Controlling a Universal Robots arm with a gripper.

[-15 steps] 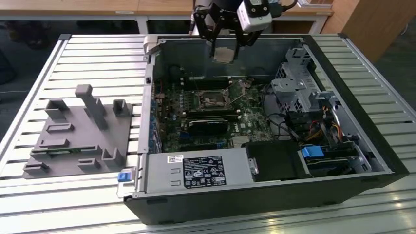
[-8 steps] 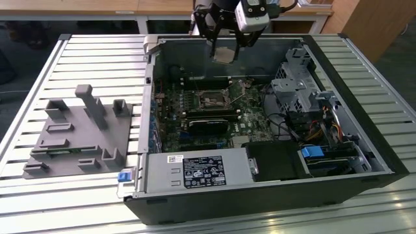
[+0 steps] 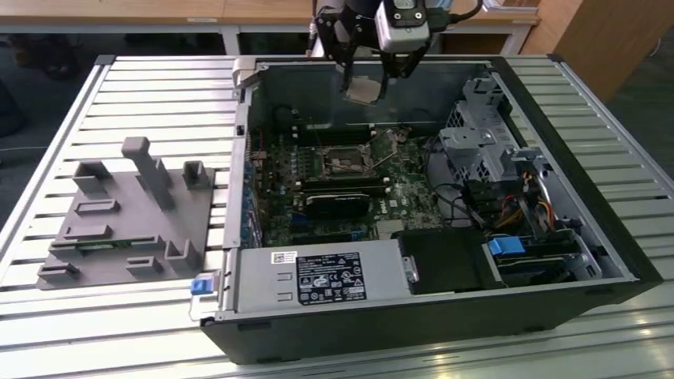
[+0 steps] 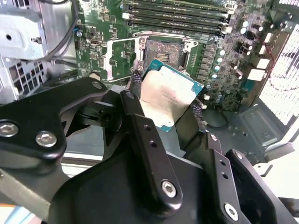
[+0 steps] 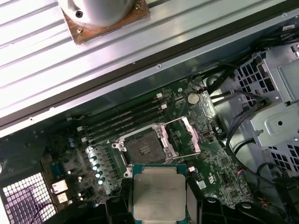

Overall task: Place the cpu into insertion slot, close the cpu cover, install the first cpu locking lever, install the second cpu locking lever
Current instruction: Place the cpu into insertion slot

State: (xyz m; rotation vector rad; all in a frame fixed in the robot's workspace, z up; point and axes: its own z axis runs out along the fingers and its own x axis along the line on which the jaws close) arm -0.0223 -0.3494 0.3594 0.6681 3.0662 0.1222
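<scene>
One cpu [image 4: 169, 95] pinched between jaws at opposite edges — hanging above bare insertion slot [image 5: 142, 150], cpu cover [image 4: 110, 59] flipped open.

gripper [image 4: 166, 93]: matte black metal | two jointed linkage fingers [image 4: 145, 140], flat bars with small holes along them | round silver screws [image 4: 168, 188] at the pivots | silver-grey camera box [image 3: 403, 20] just above the fingers
</scene>
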